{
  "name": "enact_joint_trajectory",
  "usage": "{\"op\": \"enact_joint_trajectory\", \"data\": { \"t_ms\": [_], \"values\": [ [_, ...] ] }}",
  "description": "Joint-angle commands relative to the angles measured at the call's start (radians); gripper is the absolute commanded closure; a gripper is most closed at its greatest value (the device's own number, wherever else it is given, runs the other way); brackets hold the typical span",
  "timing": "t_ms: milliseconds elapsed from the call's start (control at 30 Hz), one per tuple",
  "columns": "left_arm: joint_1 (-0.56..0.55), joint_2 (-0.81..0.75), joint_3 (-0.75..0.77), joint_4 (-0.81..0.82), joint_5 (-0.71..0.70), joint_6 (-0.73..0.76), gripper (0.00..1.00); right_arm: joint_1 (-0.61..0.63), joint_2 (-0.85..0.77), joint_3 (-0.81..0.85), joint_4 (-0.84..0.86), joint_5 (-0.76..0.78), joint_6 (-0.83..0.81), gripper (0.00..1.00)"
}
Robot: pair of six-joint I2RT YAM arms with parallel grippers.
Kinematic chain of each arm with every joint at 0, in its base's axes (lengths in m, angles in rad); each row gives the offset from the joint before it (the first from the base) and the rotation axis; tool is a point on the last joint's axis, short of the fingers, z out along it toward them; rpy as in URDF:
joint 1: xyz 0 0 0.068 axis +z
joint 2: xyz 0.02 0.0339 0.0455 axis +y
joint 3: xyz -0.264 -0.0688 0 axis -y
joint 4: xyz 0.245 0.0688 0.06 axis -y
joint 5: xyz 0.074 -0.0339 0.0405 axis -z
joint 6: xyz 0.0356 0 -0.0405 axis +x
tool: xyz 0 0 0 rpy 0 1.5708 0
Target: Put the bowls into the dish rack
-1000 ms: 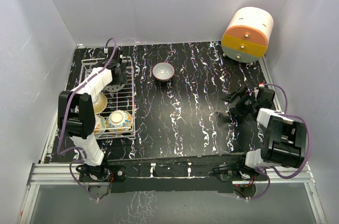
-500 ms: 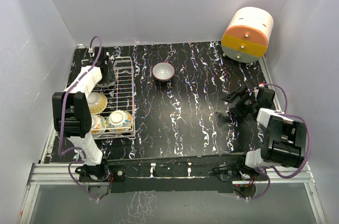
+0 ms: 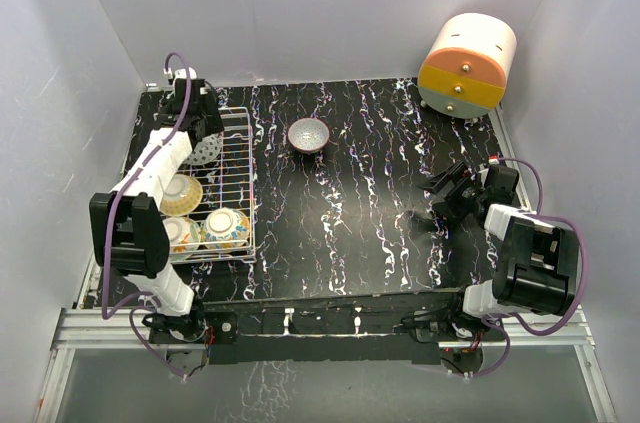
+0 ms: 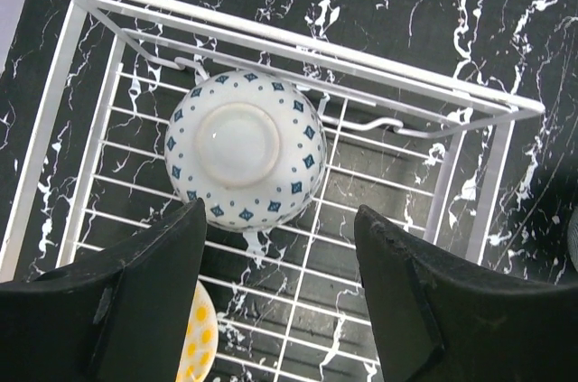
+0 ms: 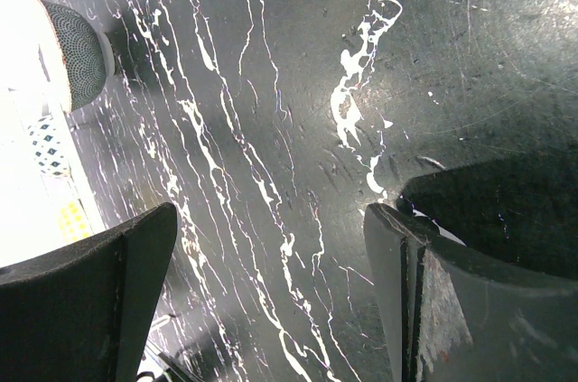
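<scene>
The white wire dish rack (image 3: pixel 245 178) stands at the table's left. It holds a white bowl with blue dots (image 3: pixel 205 150) upside down at its far end, a yellow-patterned bowl (image 3: pixel 180 193) in the middle and two bowls (image 3: pixel 227 228) at the near end. A grey bowl (image 3: pixel 308 135) sits upright on the table right of the rack. My left gripper (image 3: pixel 197 123) is open and empty above the rack's far end. In the left wrist view (image 4: pixel 280 296) the dotted bowl (image 4: pixel 246 149) lies free ahead of the fingers. My right gripper (image 3: pixel 437 198) is open and empty, low over the table; the grey bowl (image 5: pixel 77 52) is far from it.
A big cream-orange-yellow drum (image 3: pixel 467 65) stands at the far right corner. Grey walls close in the black marbled table (image 3: pixel 360 203) on three sides. The rack's rim (image 4: pixel 298 39) runs across the left wrist view.
My left gripper has drawn out of the rack, up and toward the far left corner, leaving the blue-dotted bowl lying in the rack. The right arm has not moved.
</scene>
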Motion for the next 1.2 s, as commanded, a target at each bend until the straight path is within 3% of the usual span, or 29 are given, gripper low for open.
{"op": "enact_joint_trajectory", "data": {
  "t_ms": [0, 167, 400, 1167],
  "values": [
    [0.004, 0.021, -0.025, 0.119, -0.052, -0.01, 0.36, 0.004, 0.001, 0.003, 0.04, -0.011, -0.005, 0.13],
    [0.004, 0.035, -0.041, 0.2, -0.102, 0.009, 0.36, 0.004, 0.006, 0.006, 0.038, -0.007, -0.006, 0.13],
    [0.004, 0.092, -0.019, 0.184, -0.174, 0.048, 0.36, 0.004, 0.014, 0.004, 0.043, -0.006, -0.005, 0.13],
    [0.016, 0.176, -0.036, 0.22, -0.224, 0.11, 0.33, 0.004, 0.009, 0.002, 0.045, -0.009, -0.005, 0.13]
  ]
}}
